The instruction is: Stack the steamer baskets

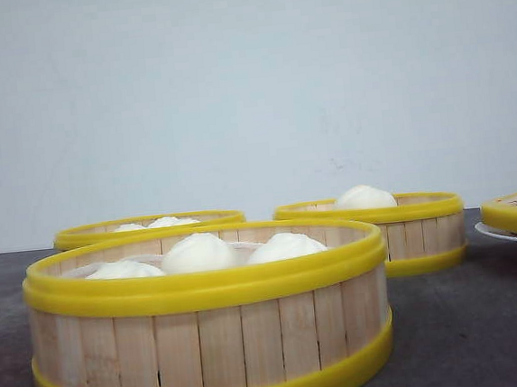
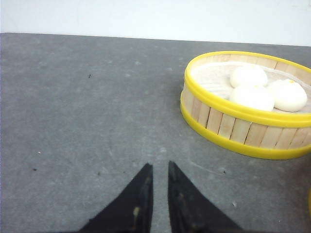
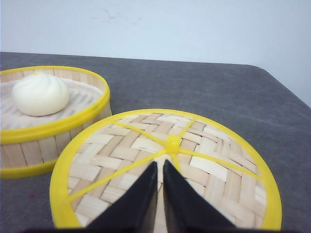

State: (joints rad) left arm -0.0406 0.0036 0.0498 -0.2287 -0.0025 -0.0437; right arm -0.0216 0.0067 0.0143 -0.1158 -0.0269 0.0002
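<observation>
Nearest steamer basket (image 1: 207, 334) sits untouched (left gripper (image 2: 160, 171) and right gripper (image 3: 160, 167) hover, nearly closed, empty).

— Where are the baskets?
— Near basket (image 1: 207, 329) upright, holding three buns. Behind it to the left, a second (image 1: 148, 227); behind right, a third (image 1: 397, 227), one bun inside. All unstacked.

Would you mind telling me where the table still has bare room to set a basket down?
Bare grey table lies open left of the three-bun basket, ahead of the left gripper. More shows beyond the lid, right of the one-bun basket. The middle is crowded: the front view shows three baskets close together, the lid at the right edge.
</observation>
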